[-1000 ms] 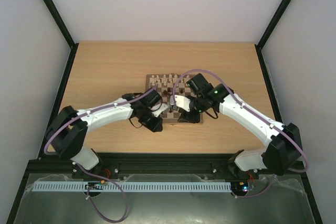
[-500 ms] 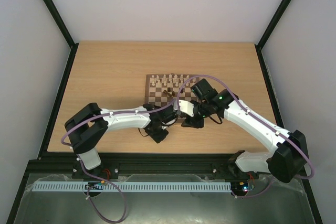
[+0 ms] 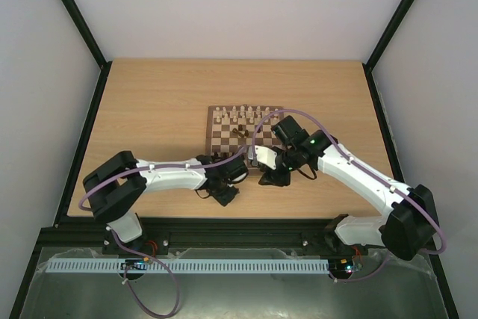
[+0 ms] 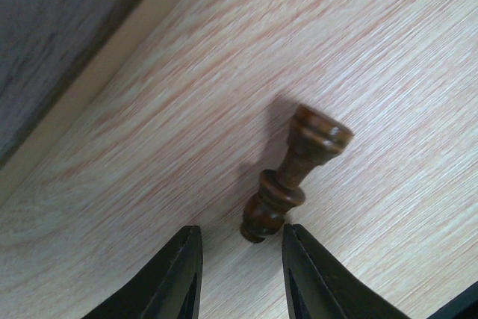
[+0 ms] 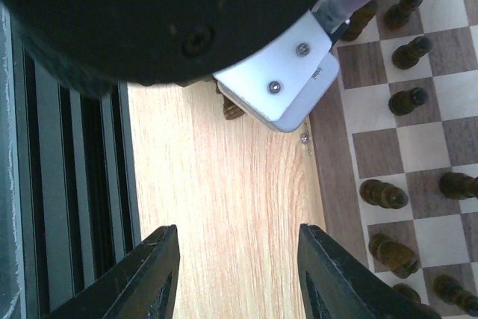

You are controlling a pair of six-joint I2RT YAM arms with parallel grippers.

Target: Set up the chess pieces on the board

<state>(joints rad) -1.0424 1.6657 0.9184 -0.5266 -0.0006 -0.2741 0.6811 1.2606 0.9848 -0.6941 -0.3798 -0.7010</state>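
Note:
A dark brown chess piece lies on its side on the bare table, off the board. Its rounded head points at my left gripper, whose jaws stand a little apart just short of it, holding nothing. In the top view that gripper is near the table's front edge, below the board. Pale pieces line the board's far rows and dark pieces lie toppled mid-board. My right gripper hangs open over bare table beside the board's rim, with several dark pieces on the squares.
The left arm's white cover and black body fill the top of the right wrist view, close to my right gripper. The table's front edge and black rail run just beside both grippers.
My left arm has pulled back from the board's near-left corner toward the front edge and its jaws have parted. My right gripper has shifted slightly nearer too, still open.

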